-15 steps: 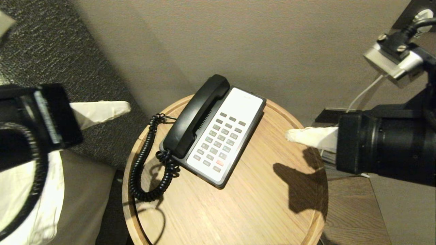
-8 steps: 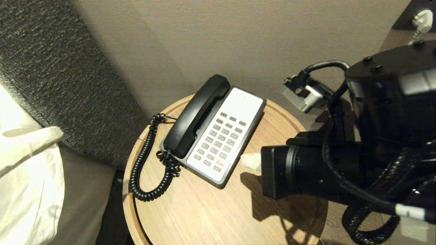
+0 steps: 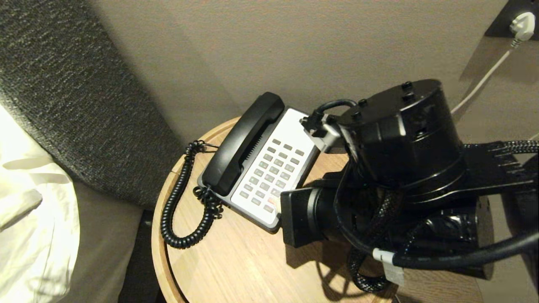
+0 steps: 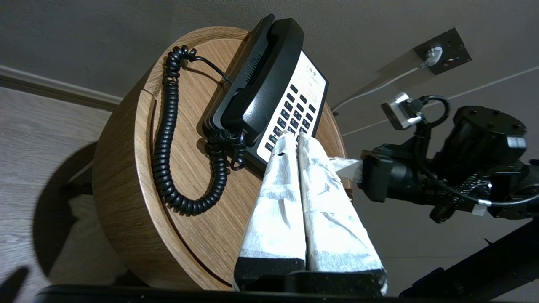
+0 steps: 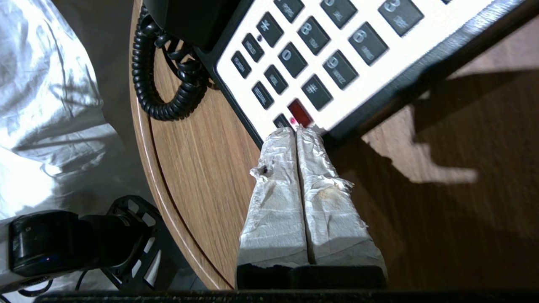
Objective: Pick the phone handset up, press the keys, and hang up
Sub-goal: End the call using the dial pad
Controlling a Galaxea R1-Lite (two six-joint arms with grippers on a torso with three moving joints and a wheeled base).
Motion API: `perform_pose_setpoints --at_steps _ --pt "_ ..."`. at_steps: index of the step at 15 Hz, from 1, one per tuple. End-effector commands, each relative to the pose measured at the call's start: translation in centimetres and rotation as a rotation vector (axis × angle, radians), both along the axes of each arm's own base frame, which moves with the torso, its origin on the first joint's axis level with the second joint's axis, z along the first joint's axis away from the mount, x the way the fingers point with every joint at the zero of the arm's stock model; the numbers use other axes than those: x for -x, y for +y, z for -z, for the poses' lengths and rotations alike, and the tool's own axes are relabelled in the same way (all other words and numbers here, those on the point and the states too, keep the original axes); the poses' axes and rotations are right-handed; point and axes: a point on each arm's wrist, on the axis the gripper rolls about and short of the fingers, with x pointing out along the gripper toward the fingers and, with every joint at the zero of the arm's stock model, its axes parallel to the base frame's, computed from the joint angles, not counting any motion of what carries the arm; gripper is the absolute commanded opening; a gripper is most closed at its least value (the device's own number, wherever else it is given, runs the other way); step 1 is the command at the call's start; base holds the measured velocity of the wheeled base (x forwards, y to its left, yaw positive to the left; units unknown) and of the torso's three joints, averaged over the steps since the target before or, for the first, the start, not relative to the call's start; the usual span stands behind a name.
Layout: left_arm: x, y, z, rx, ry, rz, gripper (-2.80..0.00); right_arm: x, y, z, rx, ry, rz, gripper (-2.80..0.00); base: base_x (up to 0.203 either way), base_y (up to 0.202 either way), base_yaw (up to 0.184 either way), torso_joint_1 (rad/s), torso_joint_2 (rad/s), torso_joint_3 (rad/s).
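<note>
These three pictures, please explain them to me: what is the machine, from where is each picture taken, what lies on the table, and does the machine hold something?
It is a two-armed robot. One picture looks down from its head; the others come from a camera on each wrist. On the round wooden table stands a white push-button phone base with the long black plastic phone handset resting on it and a black coiled cord. The right gripper, wrapped in white, is shut and empty, its tips at the keypad's corner by the red key. The left gripper is also shut and empty.

Phone base [image 3: 278,168] on the table [image 3: 236,261], near its back edge; phone handset [image 3: 242,143] cradled along its left side; coiled cord [image 3: 179,202] looped left; right pincer [image 5: 297,131] at base's near right corner.
</note>
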Motion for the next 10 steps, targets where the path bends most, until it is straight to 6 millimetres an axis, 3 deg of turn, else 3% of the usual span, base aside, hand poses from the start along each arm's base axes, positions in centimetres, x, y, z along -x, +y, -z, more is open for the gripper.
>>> perform_pose_setpoints --at_steps 1,10 --pt "0.10 0.07 0.05 0.005 -0.001 0.000 -2.80 -0.34 0.64 0.44 0.012 0.010 0.002 -2.80 0.000 0.000 0.000 0.000 0.00 0.000" --pt "0.08 0.06 0.31 0.002 0.007 0.001 -2.80 -0.52 0.96 0.71 0.017 0.014 0.003 -2.80 0.000 0.000 0.000 0.000 0.00 0.000"
